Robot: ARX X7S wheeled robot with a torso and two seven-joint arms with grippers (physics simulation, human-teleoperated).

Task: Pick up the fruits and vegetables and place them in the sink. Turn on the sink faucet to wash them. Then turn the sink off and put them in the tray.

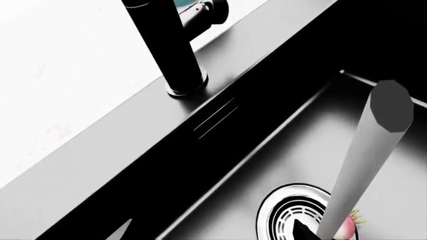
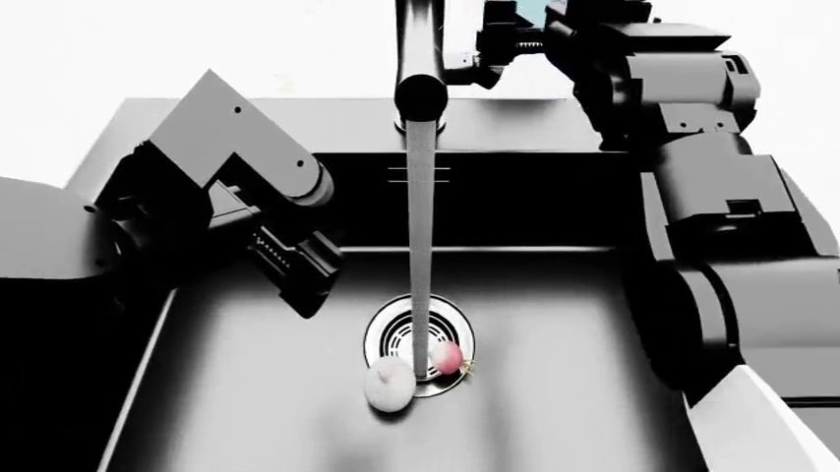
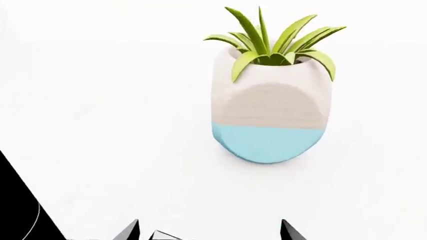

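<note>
Water runs in a grey stream from the black sink faucet onto the round silver drain of the black sink. The pink-red radish lies on the drain beside the stream, and the whitish garlic bulb touches the drain's edge. In the left wrist view the radish shows behind the stream. My left gripper hangs open over the basin's left part, holding nothing. Behind the faucet, by its side lever, my right gripper is open. The tray is out of view.
A white-and-blue plant pot with green leaves stands on the white counter beyond my right gripper. The faucet's base stands on the steel rim behind the basin. My right arm runs along the sink's right side.
</note>
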